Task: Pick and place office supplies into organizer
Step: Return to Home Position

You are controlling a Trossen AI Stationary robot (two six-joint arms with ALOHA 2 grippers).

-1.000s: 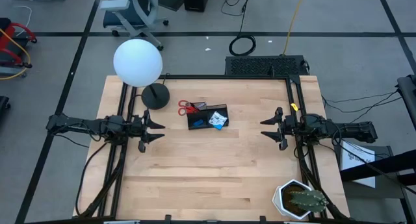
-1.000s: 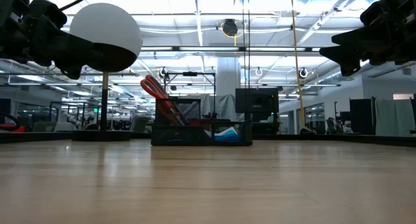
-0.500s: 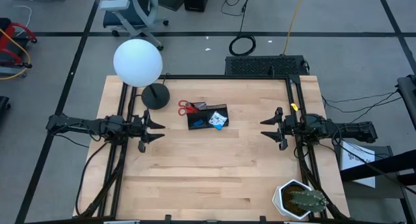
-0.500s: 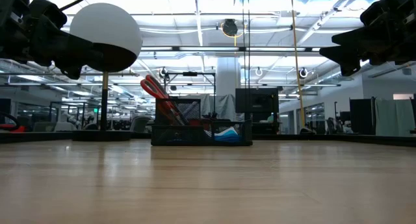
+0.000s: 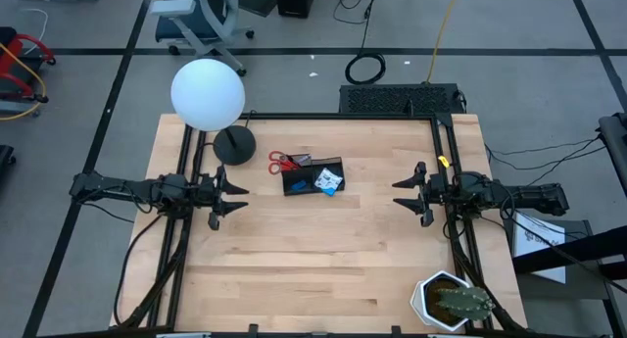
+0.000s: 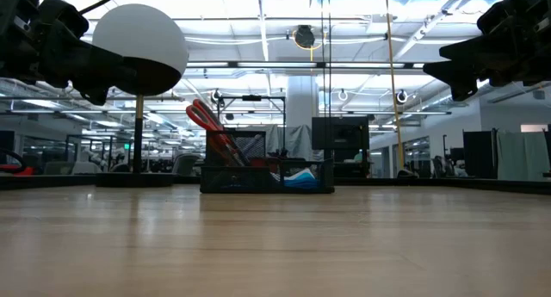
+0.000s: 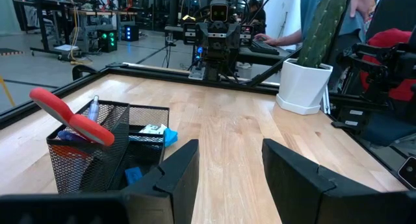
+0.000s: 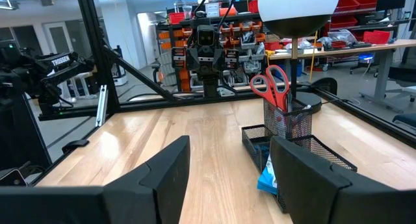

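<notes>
My left gripper (image 5: 242,199) hangs at 9 o'clock over the table (image 5: 323,269) and my right gripper (image 5: 396,193) at 3, both part open. The organizer (image 5: 313,176) sits toward 12, with the scissors (image 5: 284,162) and blue pad (image 5: 329,184) inside.

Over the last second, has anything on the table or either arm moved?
Nothing visibly changed. The left gripper and right gripper hover open on either side of the organizer, with the scissors standing in it.

Scissors (image 5: 285,162) blades hidden in organizer (image 5: 290,186), 12 o'clock from table (image 5: 323,260) centre. Smaller contents: can't tell. Cactus (image 7: 323,26) top cut off, my left wrist view.
</notes>
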